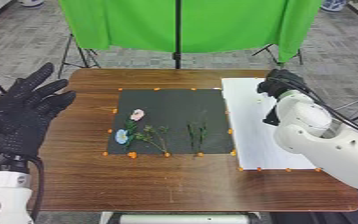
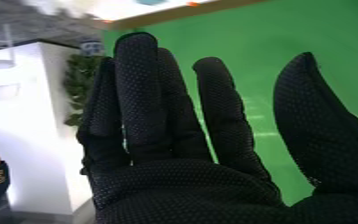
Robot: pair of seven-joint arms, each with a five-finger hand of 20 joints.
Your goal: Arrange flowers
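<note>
Lying on the bench's [image 1: 175, 185] dark mat [image 1: 171, 100]: blue flower [image 1: 122, 136], green stems [image 1: 202, 131], then pink flower [image 1: 138, 114]; left hand [image 1: 23, 117], 9 o'clock, open; right hand [image 1: 284, 82], 2 o'clock, open, well apart, with the flowers toward its 8 o'clock.

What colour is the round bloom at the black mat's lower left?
Light blue; best seen in the head view.
</note>
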